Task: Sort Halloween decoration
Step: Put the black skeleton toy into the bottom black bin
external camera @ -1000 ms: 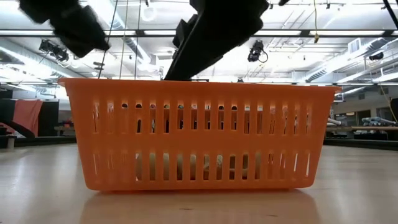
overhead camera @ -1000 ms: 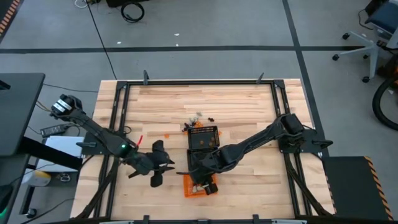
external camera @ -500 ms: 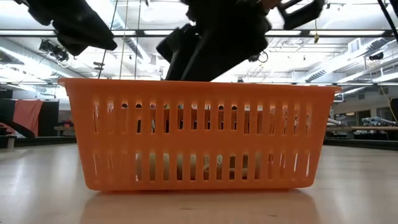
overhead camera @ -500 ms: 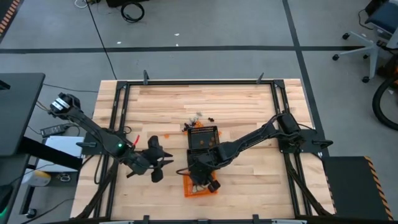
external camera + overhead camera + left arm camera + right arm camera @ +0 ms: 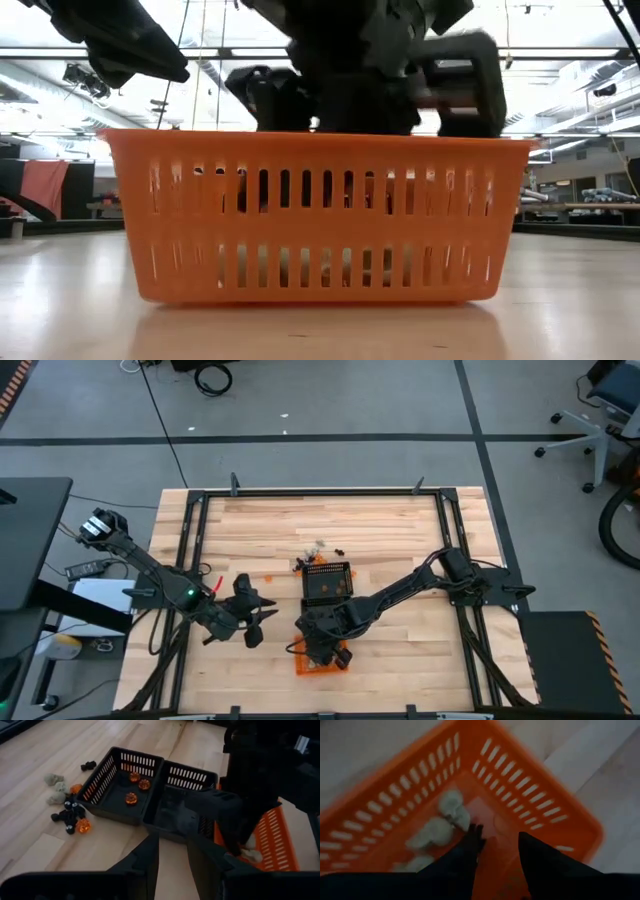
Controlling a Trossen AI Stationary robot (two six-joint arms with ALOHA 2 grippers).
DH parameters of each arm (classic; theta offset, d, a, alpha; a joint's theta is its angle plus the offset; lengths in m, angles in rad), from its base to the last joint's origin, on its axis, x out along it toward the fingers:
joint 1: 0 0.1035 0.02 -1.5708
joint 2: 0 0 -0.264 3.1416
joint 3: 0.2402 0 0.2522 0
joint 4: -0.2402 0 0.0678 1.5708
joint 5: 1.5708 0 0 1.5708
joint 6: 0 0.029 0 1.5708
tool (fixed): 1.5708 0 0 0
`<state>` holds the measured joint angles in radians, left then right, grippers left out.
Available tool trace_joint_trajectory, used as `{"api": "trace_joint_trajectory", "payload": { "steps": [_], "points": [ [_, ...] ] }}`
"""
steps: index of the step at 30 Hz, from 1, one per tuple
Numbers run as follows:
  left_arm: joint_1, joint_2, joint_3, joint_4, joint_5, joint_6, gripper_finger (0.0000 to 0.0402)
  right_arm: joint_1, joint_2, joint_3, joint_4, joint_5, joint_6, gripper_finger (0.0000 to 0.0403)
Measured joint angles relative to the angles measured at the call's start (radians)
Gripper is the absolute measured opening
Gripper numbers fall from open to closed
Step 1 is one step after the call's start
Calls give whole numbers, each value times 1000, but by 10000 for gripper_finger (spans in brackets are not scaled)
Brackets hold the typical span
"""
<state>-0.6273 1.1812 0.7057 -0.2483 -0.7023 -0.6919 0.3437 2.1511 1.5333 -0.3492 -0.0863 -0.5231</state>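
Observation:
The Halloween decoration is partly sorted. Three orange trinkets [image 5: 131, 798] lie in the far black mesh basket [image 5: 107, 775], and cream ones [image 5: 432, 832] lie in the orange basket [image 5: 520, 780]. Loose cream [image 5: 55, 787], black [image 5: 67, 815] and orange [image 5: 82, 825] trinkets lie on the table beside the black baskets. My right gripper [image 5: 500, 842] is open, down inside the orange basket [image 5: 305, 663], with nothing between its fingers. My left gripper [image 5: 173, 855] [image 5: 252, 628] hangs open and empty over the table, left of the baskets. My right gripper reaches into the orange basket from above at a slant, its fingertips [image 5: 475, 837] close to the cream trinkets on the floor. Whether a finger touches the basket or a trinket, I cannot tell.
A second black mesh basket [image 5: 185, 795] stands between the first one and the orange basket, partly under my right arm. A black frame [image 5: 320, 490] runs round the tabletop. Bare wood lies at the table's far side and right.
My right gripper has sunk toward the orange basket and rolled about its own axis; its fingers now reach below the rim. The orange basket has shifted a little in the low view. My left gripper has turned slightly in place.

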Motion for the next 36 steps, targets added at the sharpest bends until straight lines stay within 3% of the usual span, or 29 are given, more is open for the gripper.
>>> {"api": "trace_joint_trajectory", "payload": {
  "steps": [4,10,13,22,27,30,36],
  "points": [
    [-1,0,0,1,10,-6,105,7,1,0,-1,31,-49,142],
    [-5,0,0,-9,16,-19,105,52,-1,18,-18,196,-200,124],
    [-5,0,0,-24,16,-20,105,68,-3,38,-38,196,-227,119],
    [-3,0,0,-58,15,-20,105,81,3,71,-130,195,-63,122],
    [-2,1,0,-64,-1,-20,105,100,6,84,-218,262,-12,134],
    [-2,1,0,-64,-1,-20,105,101,6,116,-309,222,30,134],
    [9,1,0,-62,-27,-20,105,98,6,156,-300,175,49,132]
  ]
}}
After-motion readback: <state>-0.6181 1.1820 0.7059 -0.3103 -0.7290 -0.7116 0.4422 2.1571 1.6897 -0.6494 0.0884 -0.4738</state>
